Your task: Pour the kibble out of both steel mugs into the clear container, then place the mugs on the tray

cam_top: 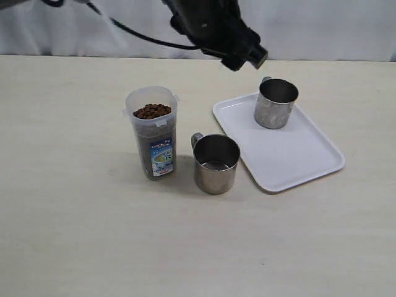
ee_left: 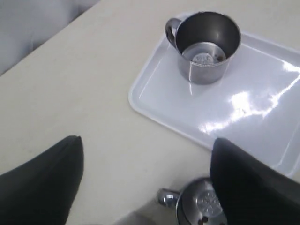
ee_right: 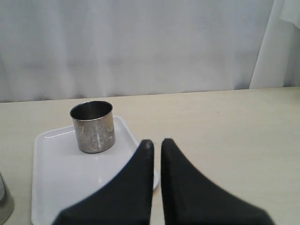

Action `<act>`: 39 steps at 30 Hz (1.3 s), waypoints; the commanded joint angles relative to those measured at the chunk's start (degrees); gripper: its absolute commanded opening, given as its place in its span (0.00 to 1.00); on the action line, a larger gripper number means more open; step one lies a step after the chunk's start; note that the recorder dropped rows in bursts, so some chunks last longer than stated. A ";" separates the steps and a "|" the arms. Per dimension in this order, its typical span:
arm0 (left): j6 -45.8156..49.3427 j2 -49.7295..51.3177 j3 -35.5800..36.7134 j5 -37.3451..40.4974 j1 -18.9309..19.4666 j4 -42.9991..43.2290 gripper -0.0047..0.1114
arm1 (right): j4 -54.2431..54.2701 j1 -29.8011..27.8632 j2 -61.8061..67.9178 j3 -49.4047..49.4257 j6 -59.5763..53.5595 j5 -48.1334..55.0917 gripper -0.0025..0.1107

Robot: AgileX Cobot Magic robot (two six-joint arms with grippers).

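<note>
The clear container [cam_top: 153, 133] stands on the table, filled with kibble [cam_top: 151, 111] to somewhat below its rim. One steel mug [cam_top: 216, 163] [ee_left: 199, 208] stands on the table beside it, with only a pellet or two on its bottom. The other steel mug [cam_top: 276, 103] [ee_left: 206, 44] [ee_right: 93, 126] stands upright on the white tray [cam_top: 297, 154] [ee_left: 243, 117] [ee_right: 56, 178]. My left gripper [cam_top: 247, 59] [ee_left: 146, 139] hangs open above the table beyond the mugs, holding nothing. The right gripper [ee_right: 153, 141] is shut on nothing, well above the table; the exterior view does not show it.
A pale curtain [ee_right: 140, 42] closes off the back of the table. The left arm's black body and cable [cam_top: 204, 25] stretch across the top of the exterior view. Bare tabletop [cam_top: 93, 235] lies in front of the container and mugs.
</note>
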 commanded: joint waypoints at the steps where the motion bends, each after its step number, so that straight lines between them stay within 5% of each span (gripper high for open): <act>1: -2.64 -10.31 15.78 -7.70 -0.14 -0.27 0.51 | -0.09 0.03 -0.17 0.15 -0.32 -0.06 0.06; 7: -4.08 -27.35 36.78 -19.15 -0.14 -2.46 0.51 | -0.09 0.03 -0.17 0.15 -0.32 -0.06 0.06; 12: -6.31 -42.32 52.52 -21.28 -0.14 -2.45 0.48 | -0.09 0.03 -0.17 0.15 -0.32 -0.06 0.06; 18: -21.03 -62.85 77.10 -46.53 -0.03 9.00 0.04 | -0.09 0.03 -0.17 0.15 -0.32 -0.06 0.06; 20: -26.71 -69.36 82.32 -52.13 0.89 12.58 0.04 | -0.09 0.03 -0.17 0.15 -0.32 -0.06 0.06; 34: -28.40 -112.92 107.52 -46.81 12.31 12.96 0.04 | -0.09 0.03 -0.17 0.15 -0.32 -0.06 0.06; 39: -28.05 -113.98 108.35 -46.23 12.54 12.97 0.04 | 0.19 0.03 -0.17 0.15 -0.32 -0.49 0.06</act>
